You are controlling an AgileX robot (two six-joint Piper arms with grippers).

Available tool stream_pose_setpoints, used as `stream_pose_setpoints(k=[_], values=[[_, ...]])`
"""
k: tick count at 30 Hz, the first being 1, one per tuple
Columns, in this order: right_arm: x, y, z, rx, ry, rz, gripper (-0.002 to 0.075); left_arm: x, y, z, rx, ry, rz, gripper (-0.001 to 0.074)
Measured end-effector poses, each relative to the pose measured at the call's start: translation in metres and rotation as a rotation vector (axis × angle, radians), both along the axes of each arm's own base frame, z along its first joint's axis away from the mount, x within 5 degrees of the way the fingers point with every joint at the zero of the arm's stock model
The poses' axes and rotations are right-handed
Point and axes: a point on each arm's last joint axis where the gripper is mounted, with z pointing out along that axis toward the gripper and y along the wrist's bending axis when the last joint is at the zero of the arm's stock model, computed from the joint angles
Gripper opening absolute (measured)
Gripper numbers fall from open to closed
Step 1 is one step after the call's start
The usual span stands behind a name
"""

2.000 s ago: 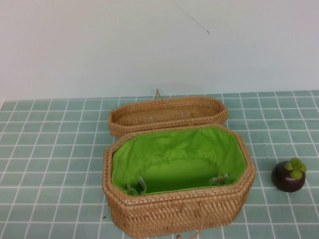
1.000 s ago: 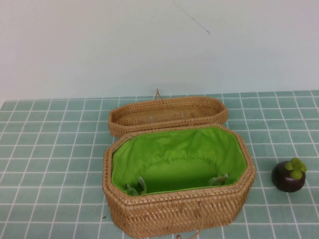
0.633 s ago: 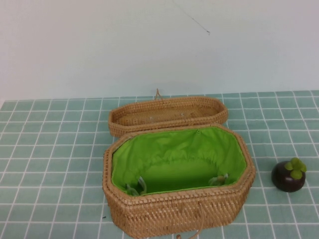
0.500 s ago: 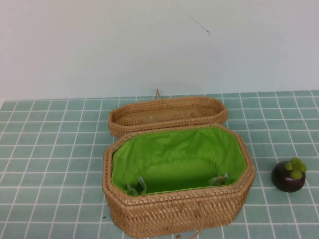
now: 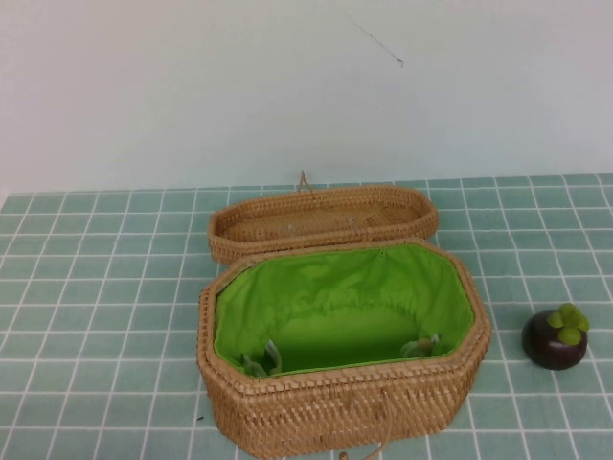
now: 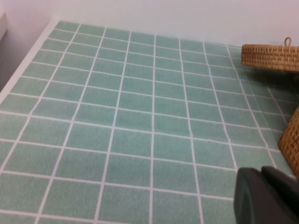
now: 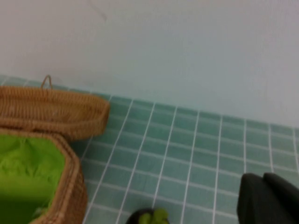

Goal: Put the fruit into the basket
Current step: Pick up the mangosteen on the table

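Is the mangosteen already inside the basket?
No, the mangosteen sits on the tiled table to the right of the basket, whose green lining holds no fruit.

Lighting is even, diffuse and bright, with no hard glare. Soft shadow sits under the fruit [image 5: 555, 339] and along the basket [image 5: 342, 404] base, darker inside the green lining near its front wall. High view is slightly soft overall. Left wrist view is sharpest on the tiles; the left gripper [image 6: 266, 196] is a dark blurred mass. Right wrist view is noticeably blurry, the right gripper [image 7: 268, 199] likewise out of focus.
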Motion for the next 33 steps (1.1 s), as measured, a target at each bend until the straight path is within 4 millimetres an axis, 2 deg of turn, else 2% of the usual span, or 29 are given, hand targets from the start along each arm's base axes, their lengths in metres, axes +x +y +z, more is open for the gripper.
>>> stream_pose_setpoints(k=[4,8,11,17,21,23,26,30,31,33], values=[[0.037,0.006,0.02,0.036,0.155,0.056,-0.0002,0.0,0.0,0.0,0.0,0.0,0.0,0.0001],[0.079,0.016,0.023,0.074,0.345,0.121,-0.0001,0.0,0.0,0.0,0.0,0.0,0.0,0.0],[0.107,0.029,0.016,0.049,0.487,0.151,0.0,0.0,0.0,0.0,0.0,0.0,0.0,0.0],[0.148,0.051,-0.032,-0.09,0.73,0.063,-0.0001,0.0,0.0,0.0,0.0,0.0,0.0,0.0],[0.166,0.057,-0.063,-0.089,0.842,0.048,0.0005,0.0,0.0,0.0,0.0,0.0,0.0,0.0],[0.172,0.059,-0.074,-0.081,0.879,0.051,0.0038,0.0,0.0,0.0,0.0,0.0,0.0,0.0],[0.18,0.062,-0.091,-0.077,0.93,0.053,0.0186,0.0,0.0,0.0,0.0,0.0,0.0,0.0],[0.187,0.063,-0.109,-0.087,0.989,0.051,0.0548,0.0,0.0,0.0,0.0,0.0,0.0,0.0],[0.188,0.064,-0.113,-0.091,1.0,0.049,0.0617,0.0,0.0,0.0,0.0,0.0,0.0,0.0],[0.192,0.064,-0.122,-0.104,1.025,0.046,0.0685,0.0,0.0,0.0,0.0,0.0,0.0,0.0]])
